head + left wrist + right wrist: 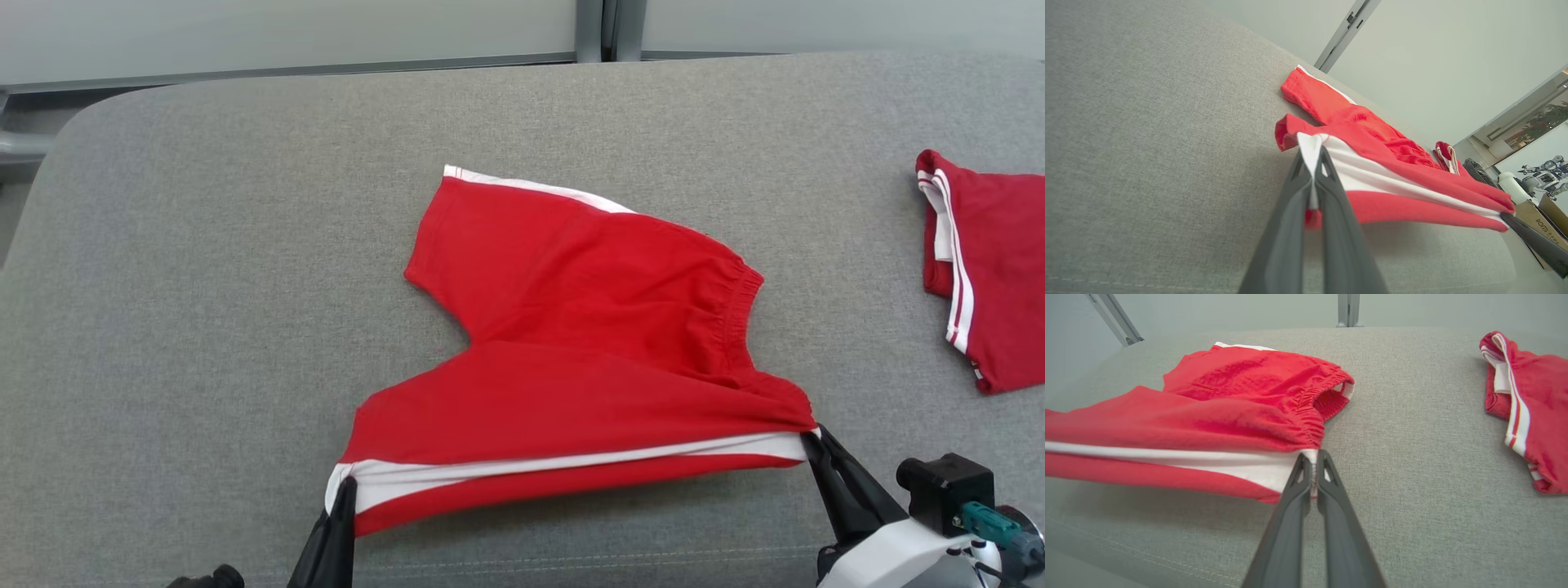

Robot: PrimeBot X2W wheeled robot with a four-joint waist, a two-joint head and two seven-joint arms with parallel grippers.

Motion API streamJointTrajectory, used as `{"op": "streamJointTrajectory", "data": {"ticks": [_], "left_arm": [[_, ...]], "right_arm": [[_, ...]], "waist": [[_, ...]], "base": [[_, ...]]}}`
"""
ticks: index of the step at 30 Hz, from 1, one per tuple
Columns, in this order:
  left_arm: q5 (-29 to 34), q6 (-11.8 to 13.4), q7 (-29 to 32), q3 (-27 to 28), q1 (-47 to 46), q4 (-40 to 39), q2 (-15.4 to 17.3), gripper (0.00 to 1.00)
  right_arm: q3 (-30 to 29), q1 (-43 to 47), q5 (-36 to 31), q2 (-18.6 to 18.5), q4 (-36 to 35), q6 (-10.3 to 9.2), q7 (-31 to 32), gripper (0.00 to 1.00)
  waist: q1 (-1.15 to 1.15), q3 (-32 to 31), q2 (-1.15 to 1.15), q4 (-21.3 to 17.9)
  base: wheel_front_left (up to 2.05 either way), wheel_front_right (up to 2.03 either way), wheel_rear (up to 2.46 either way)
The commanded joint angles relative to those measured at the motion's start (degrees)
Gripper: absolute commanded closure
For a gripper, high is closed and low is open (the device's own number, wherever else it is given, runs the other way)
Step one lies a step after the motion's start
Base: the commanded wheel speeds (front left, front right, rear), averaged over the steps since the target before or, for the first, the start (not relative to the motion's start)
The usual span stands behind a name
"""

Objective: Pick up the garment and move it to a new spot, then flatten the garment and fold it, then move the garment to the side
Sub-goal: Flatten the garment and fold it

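Red shorts (588,327) sit mid-surface on the grey cushion (188,310), with the near side lifted and pulled taut along the front edge. The left gripper (349,486) is clamped on the white-striped hem corner and the right gripper (812,439) on the waistband end of that stripe. The far leg lies flat toward the back edge — a second red garment (988,269) lies at the right edge, well apart.
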Motion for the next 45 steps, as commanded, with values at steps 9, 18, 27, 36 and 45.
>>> {"op": "streamJointTrajectory", "data": {"ticks": [9, 18, 27, 36, 45], "left_arm": [[1.52, -0.94, 0.08, 1.39, 2.39, -1.57, 1.13, 1.00], [0.60, -2.42, 3.20, -0.06, -9.71, 3.50, 0.12, 1.00], [1.59, -3.74, 7.24, -2.33, -26.98, 15.68, 0.26, 1.00], [2.36, -4.32, 6.95, -4.10, -45.88, 31.84, -1.98, 1.00], [3.25, -4.35, 6.14, -6.60, -60.61, 48.38, -3.19, 1.00]], "right_arm": [[-1.13, 4.30, -0.16, -0.39, -3.43, -0.22, 4.28, 1.00], [2.56, -1.73, 1.87, -1.34, 0.15, -0.16, 7.44, 1.00], [1.10, -12.03, 3.68, 0.53, 6.18, -0.16, 11.04, 1.00], [-1.98, -24.36, 3.21, 2.23, 13.59, -0.17, 12.37, 1.00], [-0.61, -35.91, 2.12, 3.89, 23.17, -0.17, 10.15, 1.00]], "waist": [[0.01, -0.07, 0.00, 0.11], [0.01, -0.78, 0.00, -1.11], [0.01, 0.98, 0.00, -2.93], [0.01, 7.90, 0.00, -5.30], [0.01, 14.08, 0.00, -7.73]], "base": [[0.00, 0.00, 0.00], [0.00, 0.00, 0.00], [0.00, 0.00, 0.00], [0.00, 0.00, 0.00], [0.00, 0.00, 0.00]]}}
